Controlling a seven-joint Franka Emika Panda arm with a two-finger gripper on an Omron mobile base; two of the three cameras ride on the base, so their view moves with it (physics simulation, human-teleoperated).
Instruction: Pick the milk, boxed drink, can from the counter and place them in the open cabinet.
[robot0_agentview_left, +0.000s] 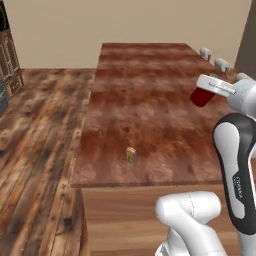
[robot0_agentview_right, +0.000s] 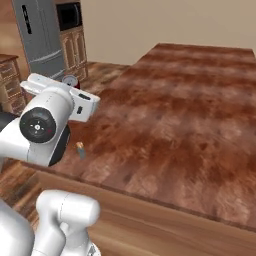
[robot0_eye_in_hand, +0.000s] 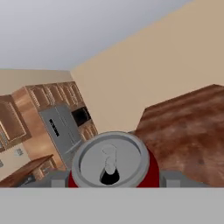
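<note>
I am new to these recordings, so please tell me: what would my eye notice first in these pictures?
The red can stands out first: the jaws hold it, lifted above the counter, and its silver top faces the hand camera. Next comes the small yellow-orange boxed drink, standing alone near the counter's front edge.

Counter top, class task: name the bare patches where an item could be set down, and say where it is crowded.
Most of the counter is bare: the far half toward the beige wall, and the middle right of the boxed drink. The drink stands alone near the front edge. Tightest is the right side, where the pincer holds the can above the top.
</note>
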